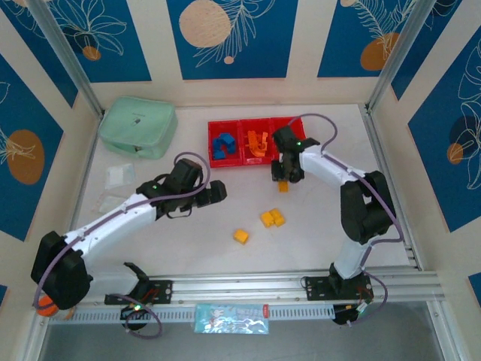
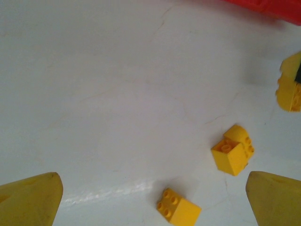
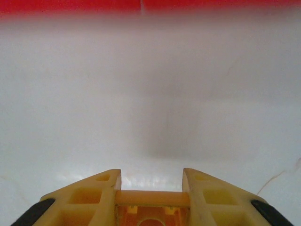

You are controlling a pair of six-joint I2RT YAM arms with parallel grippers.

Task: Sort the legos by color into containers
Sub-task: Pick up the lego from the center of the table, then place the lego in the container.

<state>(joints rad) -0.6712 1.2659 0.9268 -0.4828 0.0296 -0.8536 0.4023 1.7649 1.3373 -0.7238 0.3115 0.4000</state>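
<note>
The right tool (image 1: pixel 282 183) is pinching a yellow brick (image 3: pixel 151 200) low over the desk (image 1: pixel 188 248), just in front of the red tray (image 1: pixel 225 124). Blue bricks (image 1: pixel 222 147) lie in the left bin and orange bricks (image 1: pixel 257 143) in the middle one. I judge that yellow belongs in the right bin (image 1: pixel 284 122), which is partly behind the arm. The step in hand is carrying this brick there. Next it calls for a lift over the near rim, then spreading the jaws above that bin. The left tool (image 2: pixel 153 188) is spread wide and holds nothing, above loose yellow bricks (image 2: pixel 233 151) well short of the tray, which are likely its next picks. No writing can be read: the print on the strip (image 1: pixel 229 317) at the near edge and the mark on the green pouch (image 1: pixel 139 128) are too small.
</note>
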